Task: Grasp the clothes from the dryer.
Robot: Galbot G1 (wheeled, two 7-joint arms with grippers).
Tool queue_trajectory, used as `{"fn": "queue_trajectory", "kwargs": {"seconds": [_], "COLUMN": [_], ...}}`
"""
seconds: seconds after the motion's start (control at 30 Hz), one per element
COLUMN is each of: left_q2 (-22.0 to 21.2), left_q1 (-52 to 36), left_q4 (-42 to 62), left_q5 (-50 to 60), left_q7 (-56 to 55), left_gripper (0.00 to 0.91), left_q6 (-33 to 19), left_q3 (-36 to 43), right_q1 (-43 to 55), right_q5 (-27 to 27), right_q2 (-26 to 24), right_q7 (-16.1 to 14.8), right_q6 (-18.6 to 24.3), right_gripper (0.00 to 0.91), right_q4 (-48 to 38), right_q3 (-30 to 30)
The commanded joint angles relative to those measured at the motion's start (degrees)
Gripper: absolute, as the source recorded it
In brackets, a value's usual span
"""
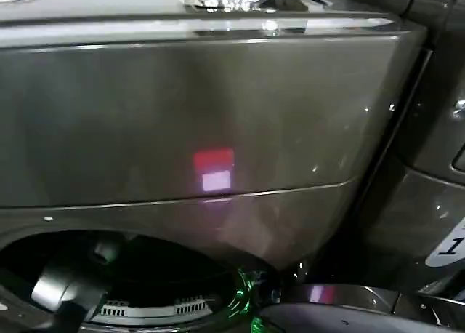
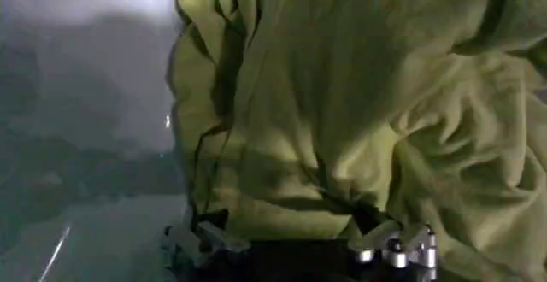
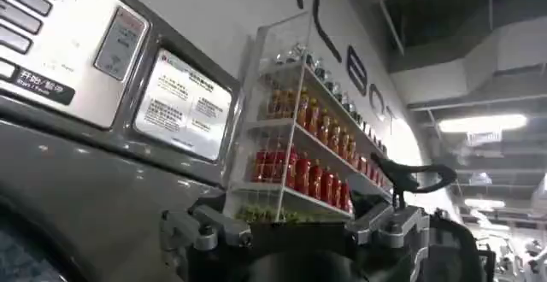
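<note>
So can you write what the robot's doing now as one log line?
left claw: at yellow-green clothes | dryer: drum opening in view | right claw: idle, beside neighbouring machine's control panel

Dim, soft-focus dryer (image 1: 196, 115) front, pink glare patch, bright ceiling strip lights (image 3: 483, 123)

A white round label (image 1: 448, 247) at the head view's right edge bears the digit "1", while the silver control panel (image 3: 60, 44) and its instruction placard (image 3: 182, 104) carry print too small to read.
</note>
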Motion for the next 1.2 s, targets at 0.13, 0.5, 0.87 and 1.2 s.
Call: {"fn": "queue_trajectory", "kwargs": {"seconds": [0.13,0.5,0.87,1.2], "left_q2": [-0.1,0.4,1.1,0.6], "left_q1": [0.0,0.1,10.1,23.7], "left_q4": [0.5,0.2,-15.1,-34.9], "left_q5": [-1.1,-5.4,-25.1,-38.5], "left_q7": [-0.4,-2.5,-17.0,-33.0], "left_gripper": [0.0,0.0,0.0,0.0], "left_q6": [-0.6,-1.3,0.4,-0.3], "left_q3": [0.3,-0.7,-17.1,-25.8], "right_q1": [0.3,0.6,0.6,1.4], "right_q5": [-0.2,-0.3,-0.2,-0.3], "right_q2": [0.0,0.2,0.4,0.4], "right_q7": [0.0,-0.2,-0.2,0.4], "right_q6": [0.1,0.4,0.6,1.1], "right_gripper": [0.907,0.907,0.907,0.907], "right_q4": [-0.1,0.0,0.3,0.0], "right_q3": [-0.6,-1.2,-1.4,-2.3]}}
